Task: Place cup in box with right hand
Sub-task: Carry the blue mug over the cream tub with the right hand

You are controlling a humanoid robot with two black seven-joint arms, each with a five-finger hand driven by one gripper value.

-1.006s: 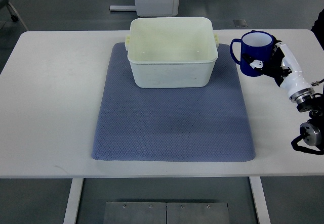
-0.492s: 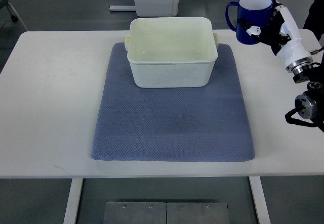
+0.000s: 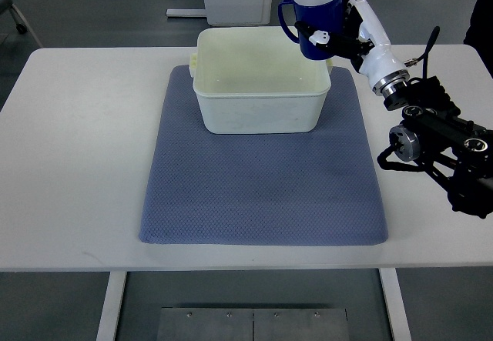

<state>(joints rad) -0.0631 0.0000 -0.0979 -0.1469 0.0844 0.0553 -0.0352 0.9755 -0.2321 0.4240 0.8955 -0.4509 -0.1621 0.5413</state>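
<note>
You see the right hand (image 3: pixel 339 33) wrapped tight around the blue cup (image 3: pixel 316 19), holding it upright above the box's (image 3: pixel 262 79) far right corner.

One blue cup (image 3: pixel 316 18), one cream box (image 3: pixel 262 79), one blue mat (image 3: pixel 262 179), one white table (image 3: pixel 77 164) and one robot hand (image 3: pixel 347 33) are showing.
</note>
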